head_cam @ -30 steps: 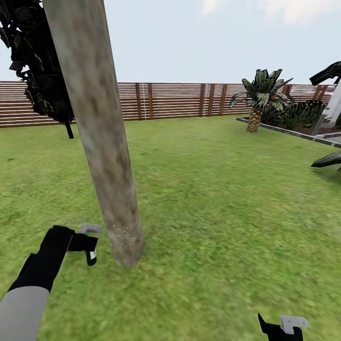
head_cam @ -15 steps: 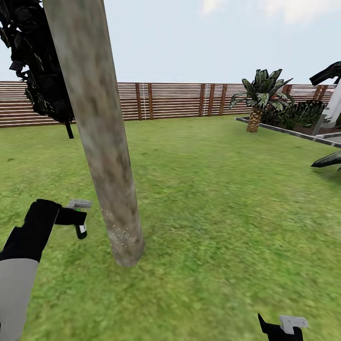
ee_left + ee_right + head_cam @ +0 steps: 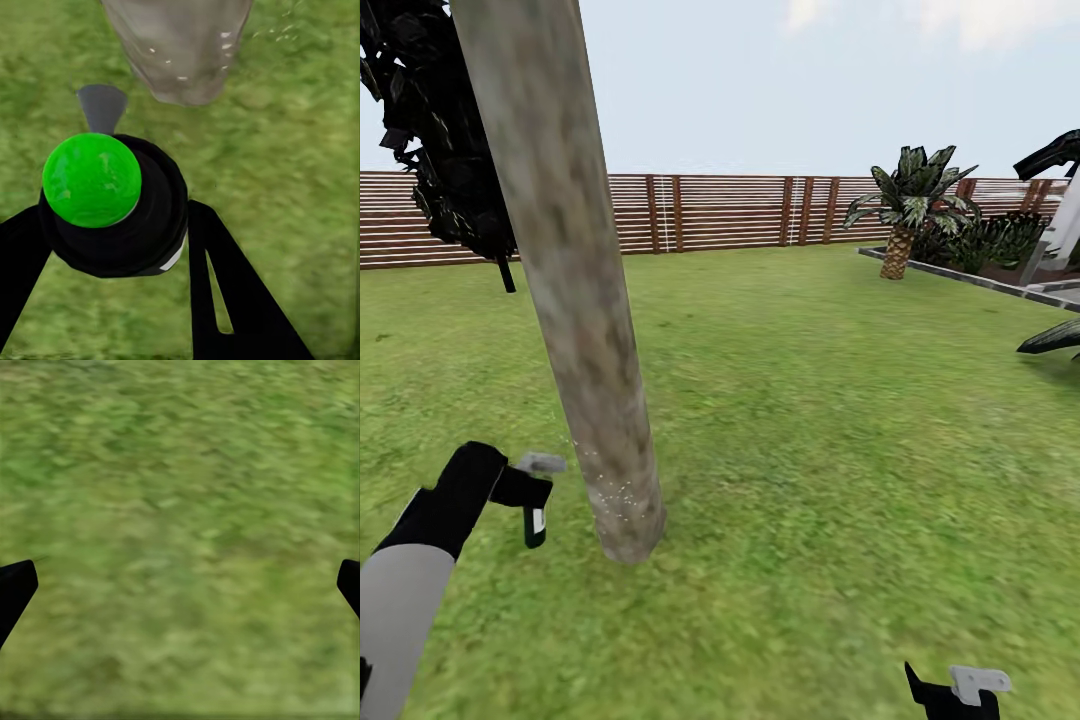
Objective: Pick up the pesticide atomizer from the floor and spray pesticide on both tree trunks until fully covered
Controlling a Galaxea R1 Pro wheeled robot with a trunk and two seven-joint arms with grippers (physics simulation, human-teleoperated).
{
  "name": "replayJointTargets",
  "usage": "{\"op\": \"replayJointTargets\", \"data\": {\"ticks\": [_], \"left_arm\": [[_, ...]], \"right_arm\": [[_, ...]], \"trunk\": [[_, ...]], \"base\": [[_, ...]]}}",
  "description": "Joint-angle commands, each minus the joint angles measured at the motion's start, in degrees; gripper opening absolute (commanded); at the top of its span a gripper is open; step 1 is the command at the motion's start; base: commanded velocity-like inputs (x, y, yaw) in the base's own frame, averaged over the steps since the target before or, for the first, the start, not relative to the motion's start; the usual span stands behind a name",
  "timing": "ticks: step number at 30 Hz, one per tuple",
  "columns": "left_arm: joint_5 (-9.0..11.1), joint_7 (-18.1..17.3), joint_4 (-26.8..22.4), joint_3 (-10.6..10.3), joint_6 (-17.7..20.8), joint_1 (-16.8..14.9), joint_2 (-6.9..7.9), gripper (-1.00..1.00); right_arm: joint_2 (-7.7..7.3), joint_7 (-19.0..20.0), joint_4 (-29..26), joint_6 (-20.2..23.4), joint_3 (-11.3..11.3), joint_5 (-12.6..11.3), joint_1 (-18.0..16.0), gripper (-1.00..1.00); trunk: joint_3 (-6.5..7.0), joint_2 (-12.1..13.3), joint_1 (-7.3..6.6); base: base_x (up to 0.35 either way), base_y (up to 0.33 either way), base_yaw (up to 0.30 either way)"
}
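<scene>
Left gripper (image 3: 532,492) clamps atomizer (image 3: 112,202) beside speckled trunk (image 3: 575,300); no legible label.

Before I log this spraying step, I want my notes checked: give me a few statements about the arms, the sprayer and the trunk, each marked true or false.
1. The left gripper holds the atomizer. True.
2. White specks dot the trunk near its base. True.
3. The right gripper holds a second sprayer. False: its fingers are wide apart over bare grass.
4. The atomizer touches the trunk. False: grass shows between them in the head view.
5. The specks cover the trunk's whole height. False: they sit only low down.
</scene>
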Motion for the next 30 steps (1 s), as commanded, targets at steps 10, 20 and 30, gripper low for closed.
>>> {"op": "replayJointTargets", "data": {"ticks": [10,20,30], "left_arm": [[-0.05,3.28,16.31,0.22,-10.71,0.09,-0.63,-1.0],[1.55,12.39,28.1,0.67,-20.61,1.04,-9.08,-1.0],[1.55,15.6,28.3,2.89,-26.17,6.53,-10.58,-1.0]], "right_arm": [[0.0,0.01,0.0,0.0,0.0,0.0,0.0,1.0],[0.0,0.0,0.0,0.0,0.0,0.03,0.0,1.0],[0.0,0.0,0.08,0.0,0.0,0.09,0.0,1.0]], "trunk": [[0.0,0.0,0.0],[0.0,0.0,0.0],[0.0,0.0,0.0]], "base": [[0.0,0.0,0.0],[0.0,0.0,0.0],[0.0,0.0,0.0]]}}
